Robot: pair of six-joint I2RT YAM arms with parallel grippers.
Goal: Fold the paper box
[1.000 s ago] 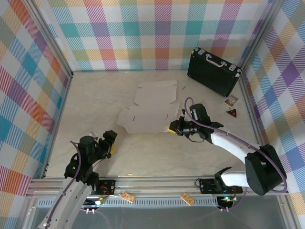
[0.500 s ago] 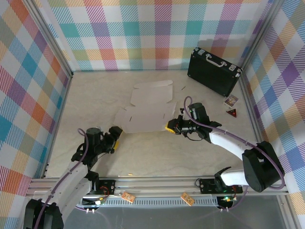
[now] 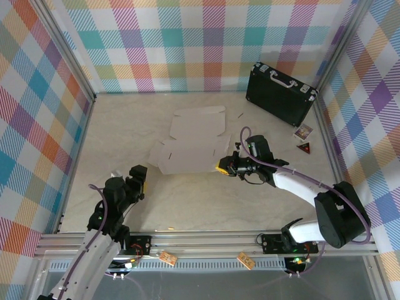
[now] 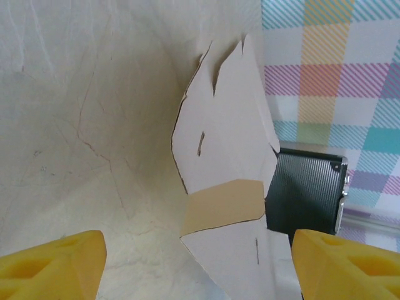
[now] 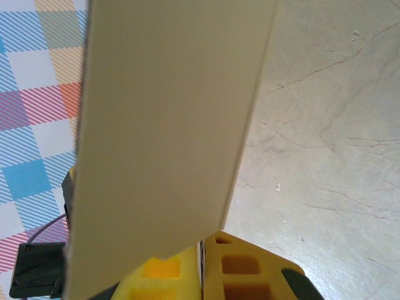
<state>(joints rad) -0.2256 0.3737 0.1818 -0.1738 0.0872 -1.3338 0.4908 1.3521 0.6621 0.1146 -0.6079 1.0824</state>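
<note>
The paper box (image 3: 187, 145) lies unfolded and white side up in the middle of the table. My right gripper (image 3: 223, 167) is shut on its near right edge. In the right wrist view the pale cardboard (image 5: 162, 125) rises out of my pinched yellow fingers (image 5: 250, 275). My left gripper (image 3: 139, 180) hovers open just short of the box's near left corner, touching nothing. The left wrist view looks along the box (image 4: 225, 125), where one tan flap (image 4: 225, 206) is turned over; its yellow fingertips (image 4: 56, 265) stand wide apart.
A black briefcase (image 3: 279, 94) stands at the back right, also dark behind the box in the left wrist view (image 4: 306, 194). Two small cards (image 3: 303, 132) lie near the right wall. Plaid walls enclose the table; a metal rail (image 3: 206, 240) runs along the near edge.
The right gripper dragged the box a little to the left. The left gripper reached toward the box's near left corner, then drew back slightly to the left.
</note>
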